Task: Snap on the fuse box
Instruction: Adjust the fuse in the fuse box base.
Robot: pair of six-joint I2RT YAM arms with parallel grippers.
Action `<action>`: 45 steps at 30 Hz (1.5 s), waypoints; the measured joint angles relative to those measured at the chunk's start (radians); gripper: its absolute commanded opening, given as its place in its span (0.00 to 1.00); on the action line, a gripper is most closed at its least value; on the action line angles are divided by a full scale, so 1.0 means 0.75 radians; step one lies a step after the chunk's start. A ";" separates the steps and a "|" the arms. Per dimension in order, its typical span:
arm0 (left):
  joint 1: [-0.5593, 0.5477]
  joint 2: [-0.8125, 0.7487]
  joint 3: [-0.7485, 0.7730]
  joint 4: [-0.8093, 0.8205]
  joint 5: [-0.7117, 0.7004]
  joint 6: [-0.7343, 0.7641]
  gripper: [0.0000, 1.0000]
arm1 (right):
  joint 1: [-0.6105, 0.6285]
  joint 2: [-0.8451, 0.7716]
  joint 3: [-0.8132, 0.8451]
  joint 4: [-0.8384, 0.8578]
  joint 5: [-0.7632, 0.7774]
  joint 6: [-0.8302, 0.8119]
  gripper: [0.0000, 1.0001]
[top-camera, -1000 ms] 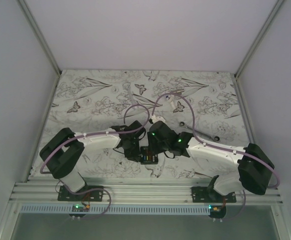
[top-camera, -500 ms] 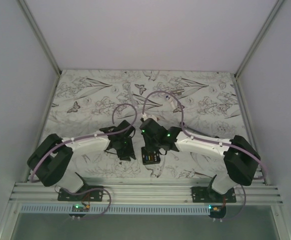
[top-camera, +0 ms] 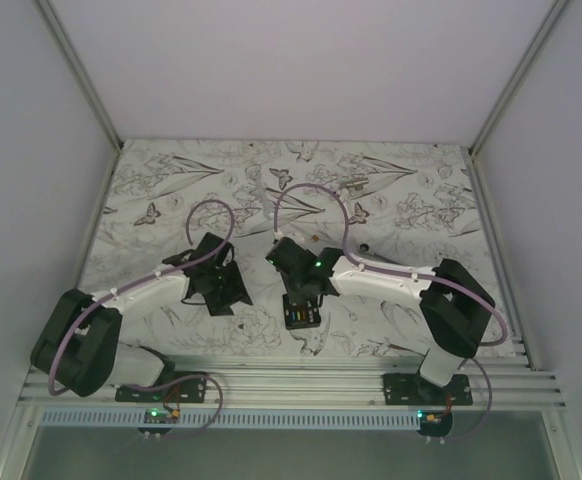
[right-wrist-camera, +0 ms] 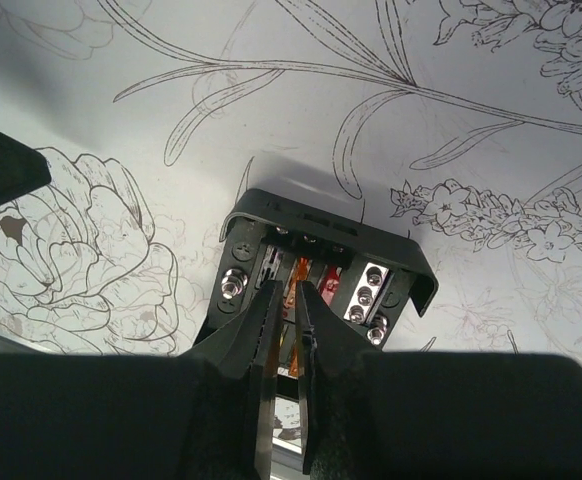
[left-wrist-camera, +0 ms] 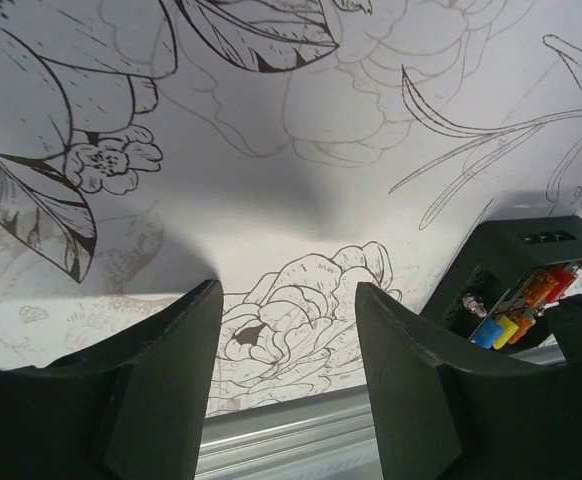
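The right pincer [right-wrist-camera: 283,340] is clenched almost fully, with only a slim gap between its fingers. Whether that gap pinches anything cannot be told. Directly under and just ahead of the tips lies the fuse box [right-wrist-camera: 321,240], face up on the surface [right-wrist-camera: 121,150]. The tips are over its central fuse row, and contact cannot be confirmed. The box is close to square, so no long axis can be stated. The right arm is clearly the nearer one.

The left pincer [left-wrist-camera: 289,370] is released and holds nothing. The box lies off to its right, apart from it.

The right wrist view shows the screw terminals flanking the fuses. The left wrist view shows the box's side wall and its blue, yellow and orange fuses. The top view shows both arms together, but the right wrist hides the tips there.

Judgement: the coming press must travel straight down onto the box.
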 measured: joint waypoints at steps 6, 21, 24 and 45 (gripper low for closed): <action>0.044 -0.006 -0.002 -0.002 0.022 0.057 0.62 | 0.006 0.043 0.042 -0.042 0.008 0.008 0.15; 0.089 -0.014 -0.002 -0.017 0.033 0.170 0.62 | 0.018 0.111 0.108 -0.143 0.035 0.047 0.09; 0.089 -0.015 0.001 -0.023 0.032 0.187 0.62 | 0.019 0.124 0.124 -0.156 0.036 0.055 0.05; 0.094 -0.015 0.002 -0.038 0.026 0.235 0.62 | -0.019 0.188 0.175 -0.189 -0.021 0.061 0.00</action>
